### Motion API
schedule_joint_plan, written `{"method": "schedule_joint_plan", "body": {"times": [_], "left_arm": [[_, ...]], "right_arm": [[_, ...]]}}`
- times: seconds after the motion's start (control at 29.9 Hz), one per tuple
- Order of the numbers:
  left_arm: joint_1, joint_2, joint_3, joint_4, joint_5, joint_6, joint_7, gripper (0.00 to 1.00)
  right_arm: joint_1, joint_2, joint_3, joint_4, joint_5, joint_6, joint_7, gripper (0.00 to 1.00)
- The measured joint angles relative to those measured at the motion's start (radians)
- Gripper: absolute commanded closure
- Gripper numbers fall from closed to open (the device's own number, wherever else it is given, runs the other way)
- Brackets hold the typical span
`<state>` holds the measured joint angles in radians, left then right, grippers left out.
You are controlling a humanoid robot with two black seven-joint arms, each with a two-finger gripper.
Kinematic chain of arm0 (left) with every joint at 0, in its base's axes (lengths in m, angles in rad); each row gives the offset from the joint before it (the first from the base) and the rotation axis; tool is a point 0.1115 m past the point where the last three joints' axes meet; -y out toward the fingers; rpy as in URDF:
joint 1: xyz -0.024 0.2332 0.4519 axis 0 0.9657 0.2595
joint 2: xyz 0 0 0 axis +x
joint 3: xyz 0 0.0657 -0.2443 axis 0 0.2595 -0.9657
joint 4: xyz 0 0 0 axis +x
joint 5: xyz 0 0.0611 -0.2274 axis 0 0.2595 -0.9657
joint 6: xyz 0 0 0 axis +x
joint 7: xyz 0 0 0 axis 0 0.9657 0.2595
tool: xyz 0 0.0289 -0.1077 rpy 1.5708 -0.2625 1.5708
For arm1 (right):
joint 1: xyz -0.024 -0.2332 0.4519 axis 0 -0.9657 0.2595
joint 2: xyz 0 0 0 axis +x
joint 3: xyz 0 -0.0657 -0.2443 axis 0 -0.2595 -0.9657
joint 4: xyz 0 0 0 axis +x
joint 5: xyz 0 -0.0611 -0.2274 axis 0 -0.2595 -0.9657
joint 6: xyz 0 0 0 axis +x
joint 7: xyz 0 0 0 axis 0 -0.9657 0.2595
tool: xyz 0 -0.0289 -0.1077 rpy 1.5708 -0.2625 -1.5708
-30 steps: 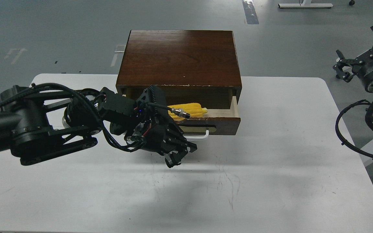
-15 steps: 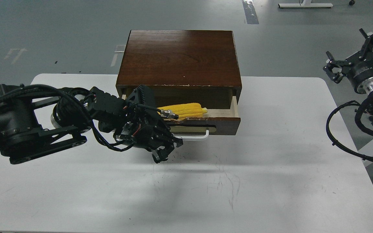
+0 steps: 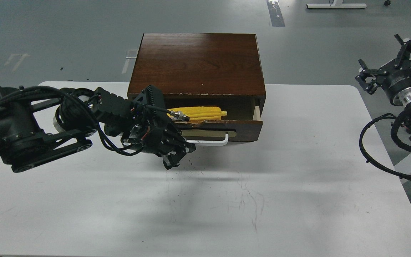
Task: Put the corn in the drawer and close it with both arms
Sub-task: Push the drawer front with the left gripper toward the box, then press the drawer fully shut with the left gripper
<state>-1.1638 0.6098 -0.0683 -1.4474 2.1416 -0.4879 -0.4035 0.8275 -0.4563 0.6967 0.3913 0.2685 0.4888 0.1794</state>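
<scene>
The yellow corn [image 3: 200, 113] lies inside the drawer [image 3: 241, 129], which stands partly open from the dark wooden cabinet [image 3: 198, 60]. The drawer's white bar handle [image 3: 211, 142] faces me. My left gripper [image 3: 175, 157] is at the left end of the drawer front, touching or nearly touching the handle's left end. Its dark fingers cannot be told apart. It holds nothing that I can see. My right gripper [image 3: 389, 60] hangs in the air off the table's right side, fingers spread and empty, far from the drawer.
The cabinet stands at the back middle of the white table [image 3: 298, 185]. My left arm [image 3: 30, 132] lies low across the table's left side. Black cables [image 3: 380, 146] of the right arm hang past the table's right edge.
The drawer has slid partway inward. My left gripper has moved left and back toward the drawer front. My right gripper has shifted left and down at the right edge.
</scene>
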Motion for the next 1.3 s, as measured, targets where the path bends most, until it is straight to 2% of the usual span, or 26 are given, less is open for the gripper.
{"method": "schedule_joint_plan", "body": {"times": [0.8, 1.3], "left_arm": [[-0.008, -0.035, -0.001, 0.183, -0.011, -0.005, 0.002, 1.0], [-0.008, -0.036, -0.005, 0.185, -0.013, -0.001, -0.005, 1.0]], "right_arm": [[-0.018, -0.002, -0.003, 0.0, 0.0, 0.0, 0.002, 0.0], [-0.018, -0.001, -0.011, 0.0, 0.0, 0.0, 0.001, 0.0]]}}
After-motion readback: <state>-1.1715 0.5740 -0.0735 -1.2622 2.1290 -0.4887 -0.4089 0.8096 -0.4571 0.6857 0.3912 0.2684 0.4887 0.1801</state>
